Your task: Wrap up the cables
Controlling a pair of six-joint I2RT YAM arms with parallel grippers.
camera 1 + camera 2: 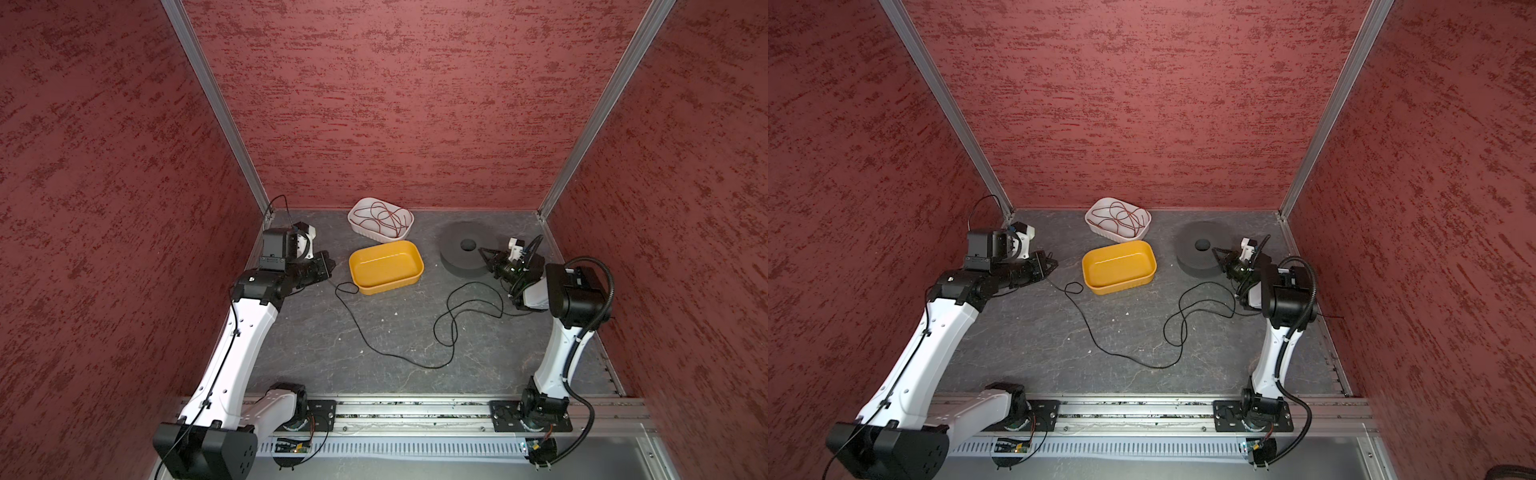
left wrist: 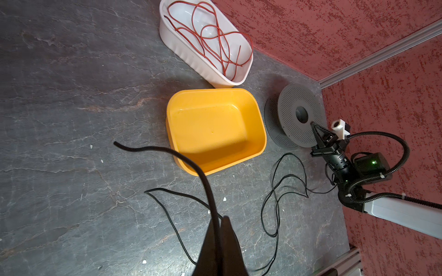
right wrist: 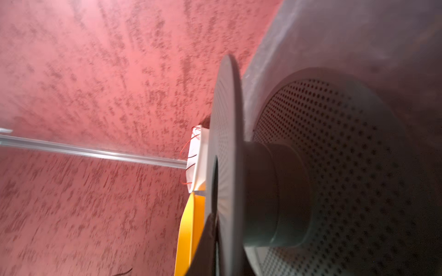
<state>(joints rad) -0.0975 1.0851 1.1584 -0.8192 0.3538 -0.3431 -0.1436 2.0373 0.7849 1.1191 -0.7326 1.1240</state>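
Your left end effector [image 2: 220, 221] pinches one end of the black cable [image 1: 432, 367], well apart from the grey spool [image 2: 287, 114]; the rest sprawls on the desk [image 1: 316, 332] near it; your right end effector [image 2: 312, 123] clamps its flange [image 3: 227, 143]; hub [image 3: 275, 196] bare, winding apparently not begun.

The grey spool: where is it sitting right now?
In both top views the grey spool lies flat at the back right of the table, just right of the yellow tub, with the right hand closed on its top rim.
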